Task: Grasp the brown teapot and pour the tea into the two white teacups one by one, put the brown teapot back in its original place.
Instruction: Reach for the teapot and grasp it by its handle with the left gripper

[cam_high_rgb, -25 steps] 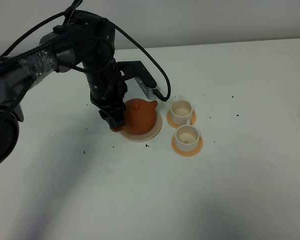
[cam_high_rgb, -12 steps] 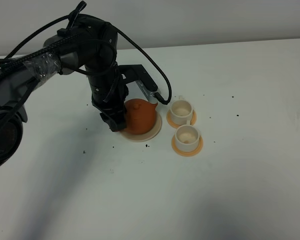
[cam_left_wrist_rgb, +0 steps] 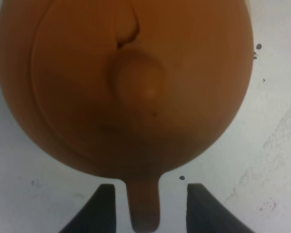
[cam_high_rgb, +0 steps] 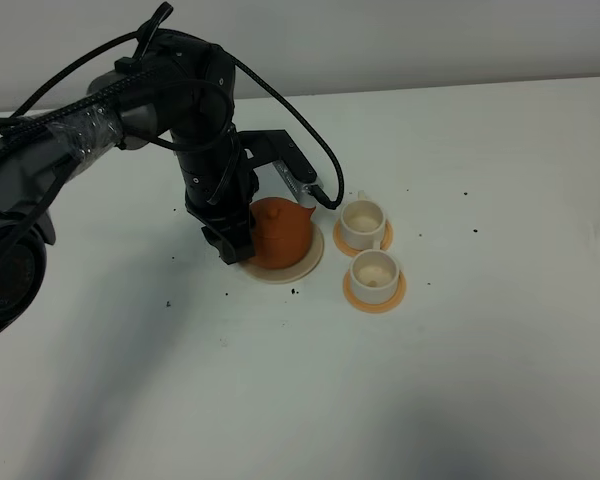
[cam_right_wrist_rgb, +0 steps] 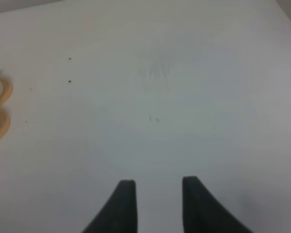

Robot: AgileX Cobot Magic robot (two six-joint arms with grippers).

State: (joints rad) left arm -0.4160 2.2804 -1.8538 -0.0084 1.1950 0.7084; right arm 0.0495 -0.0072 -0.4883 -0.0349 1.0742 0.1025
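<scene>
The teapot is seen upright on the saucer, left of the middle of the table; its spout is turned toward the cups. The far cup and the near cup are each set on an orange coaster; in the high view they are placed just beside the saucer on its right, close to one another. The left gripper is set low at the teapot's left side, and the handle is hidden by it in the high view. In the left wrist view the handle is found between the two fingers; a strip of table is shown on each side of it, so the jaws are held wide astride the handle without touching it; nothing is gripped. The lid's knob is seen in place on top. The right gripper is seen well apart, over bare table; its fingers are drawn in narrow and nothing is held between them.
</scene>
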